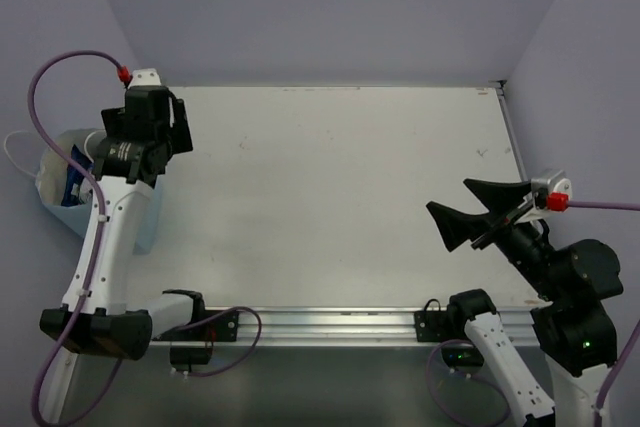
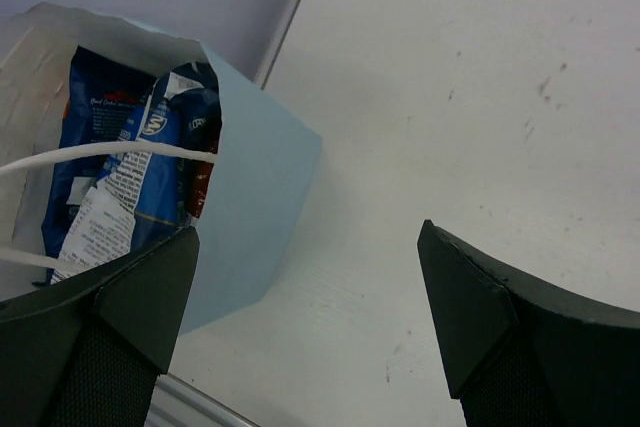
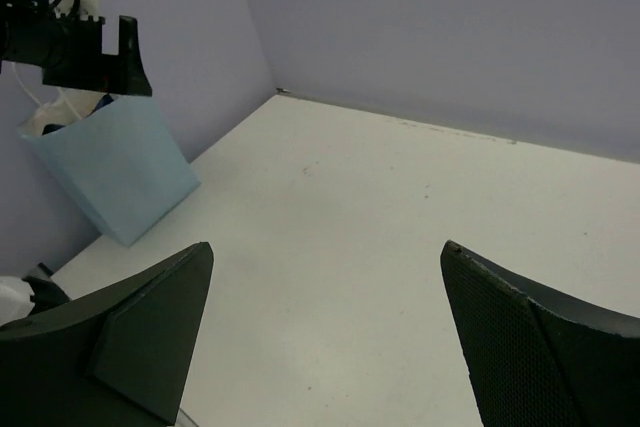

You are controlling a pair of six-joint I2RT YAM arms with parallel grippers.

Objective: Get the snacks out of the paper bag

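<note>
I count one paper bag (image 2: 255, 197), one bench (image 1: 340, 197) and two grippers: left gripper (image 2: 310, 247), right gripper (image 3: 325, 252). Inside the bag I see at least two snack packets (image 2: 130, 187); any others are hidden.

White handles (image 2: 110, 151) span paper bag (image 2: 262, 197) mouth, over snacks (image 2: 100, 107).

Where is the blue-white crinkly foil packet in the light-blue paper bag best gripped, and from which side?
Probably its upper edge, from above through the open mouth: the blue-white foil packet stands on end inside the light-blue paper bag, walled all round. A white loop handle crosses it.
</note>
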